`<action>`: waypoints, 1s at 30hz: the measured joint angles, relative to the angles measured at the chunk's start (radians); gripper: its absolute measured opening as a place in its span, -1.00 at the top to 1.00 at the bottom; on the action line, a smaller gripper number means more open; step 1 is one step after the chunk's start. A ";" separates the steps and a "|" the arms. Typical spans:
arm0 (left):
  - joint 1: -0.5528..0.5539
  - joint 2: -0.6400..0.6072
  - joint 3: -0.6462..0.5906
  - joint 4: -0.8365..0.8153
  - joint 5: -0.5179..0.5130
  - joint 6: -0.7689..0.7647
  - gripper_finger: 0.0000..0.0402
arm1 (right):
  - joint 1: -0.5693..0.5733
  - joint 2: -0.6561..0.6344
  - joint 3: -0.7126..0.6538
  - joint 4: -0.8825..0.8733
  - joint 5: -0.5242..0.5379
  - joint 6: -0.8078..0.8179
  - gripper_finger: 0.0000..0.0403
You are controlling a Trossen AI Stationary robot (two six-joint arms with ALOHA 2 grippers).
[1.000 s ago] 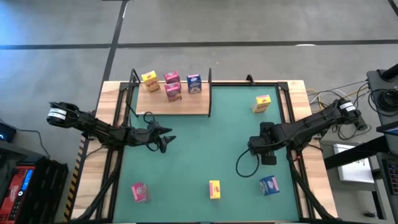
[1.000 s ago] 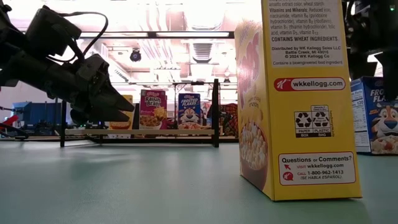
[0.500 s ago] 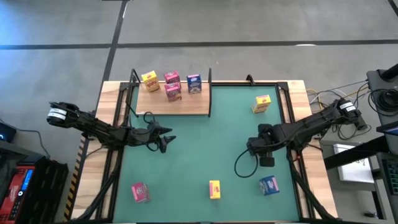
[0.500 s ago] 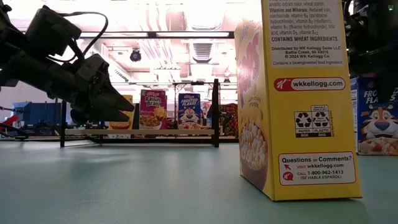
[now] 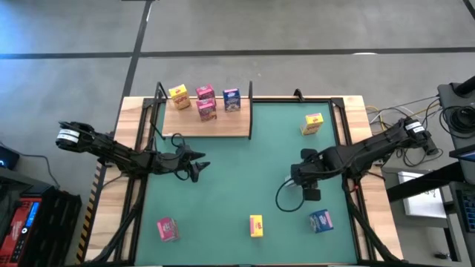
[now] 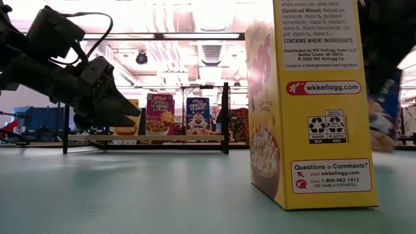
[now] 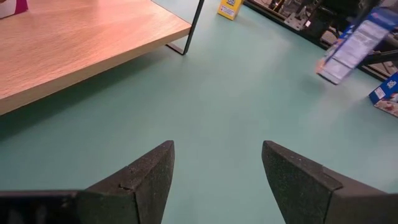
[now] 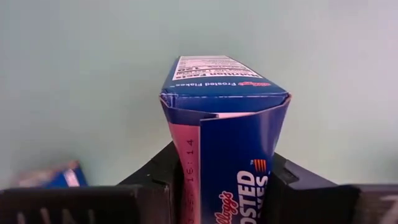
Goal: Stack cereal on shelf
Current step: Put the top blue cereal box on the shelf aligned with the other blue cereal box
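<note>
Since a second ago, right hand (image 8: 227,180) has clenched on a blue cereal box (image 8: 227,130), centre frame; light, crushable cardboard, best pinched across its narrow sides.

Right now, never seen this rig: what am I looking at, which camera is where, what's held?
Two robot arms at a green table. One camera looks down from overhead, one sits at table level, one rides each wrist. The right hand is shut on a blue Frosted Flakes box. The left hand is open and empty near the wooden shelf, which carries four cereal boxes. Loose on the mat: two yellow boxes, a pink one and another blue one.
</note>
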 joint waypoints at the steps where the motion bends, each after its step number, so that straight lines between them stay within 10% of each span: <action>1: 0.000 0.000 0.000 0.000 0.000 0.000 -0.13 | 0.000 0.000 0.009 0.026 0.001 -0.013 0.42; 30: 0.000 0.000 0.000 0.000 0.000 0.000 -0.13 | -0.220 0.000 0.042 0.528 0.011 -0.143 0.43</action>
